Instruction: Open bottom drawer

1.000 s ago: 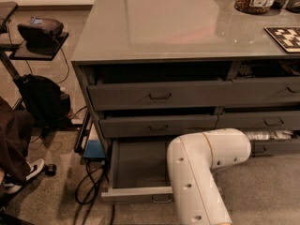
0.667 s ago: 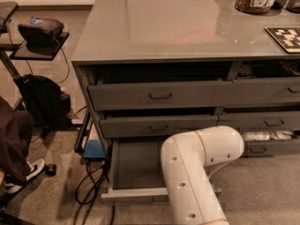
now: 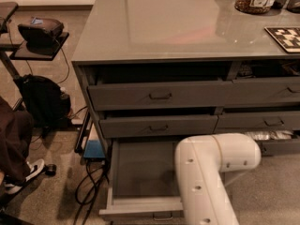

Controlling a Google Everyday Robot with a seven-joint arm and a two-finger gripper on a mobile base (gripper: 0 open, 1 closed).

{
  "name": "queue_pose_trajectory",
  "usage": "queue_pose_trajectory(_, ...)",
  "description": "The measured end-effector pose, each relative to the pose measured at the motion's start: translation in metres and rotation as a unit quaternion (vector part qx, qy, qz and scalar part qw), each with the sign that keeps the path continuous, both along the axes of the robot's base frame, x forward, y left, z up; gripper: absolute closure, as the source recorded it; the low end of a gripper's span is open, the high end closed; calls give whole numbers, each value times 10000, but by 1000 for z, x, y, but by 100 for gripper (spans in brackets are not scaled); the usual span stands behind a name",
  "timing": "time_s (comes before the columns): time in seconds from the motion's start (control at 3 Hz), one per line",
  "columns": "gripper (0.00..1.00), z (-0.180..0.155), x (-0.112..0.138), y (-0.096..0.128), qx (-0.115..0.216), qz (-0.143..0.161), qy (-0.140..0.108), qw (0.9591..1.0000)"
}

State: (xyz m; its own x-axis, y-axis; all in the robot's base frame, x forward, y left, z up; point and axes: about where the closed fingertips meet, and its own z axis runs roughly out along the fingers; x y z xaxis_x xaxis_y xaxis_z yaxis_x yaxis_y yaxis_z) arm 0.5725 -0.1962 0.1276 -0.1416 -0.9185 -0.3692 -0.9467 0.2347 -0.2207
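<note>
— Claw lying out of sight, somewhere behind the white arm (image 3: 206,177), low in view; impossible telling whether open or closed.
— Bottom drawer (image 3: 140,172)?
— Standing well out at the foot of its stack, showing a bare grey tray; looking nearly done.
— Next?
— Probably needing only a short further pull, or letting go. Handle (image 3: 162,216) showing whole just above the bottom edge; neighbouring drawer (image 3: 281,146) under the worktop (image 3: 164,27) partly hiding behind the arm.

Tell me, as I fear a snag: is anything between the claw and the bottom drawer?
The claw is out of view, past the white arm, so I cannot tell. The bottom drawer stands pulled out; cables lie beside it.
</note>
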Motion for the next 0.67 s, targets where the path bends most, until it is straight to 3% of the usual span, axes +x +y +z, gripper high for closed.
queue_pose_trajectory(0.33, 0, 12, -30, 1, 894, 182, -620, 9939)
queue_pose_trajectory(0.67, 0, 23, -69, -18, 1462, 99, -1163, 9824)
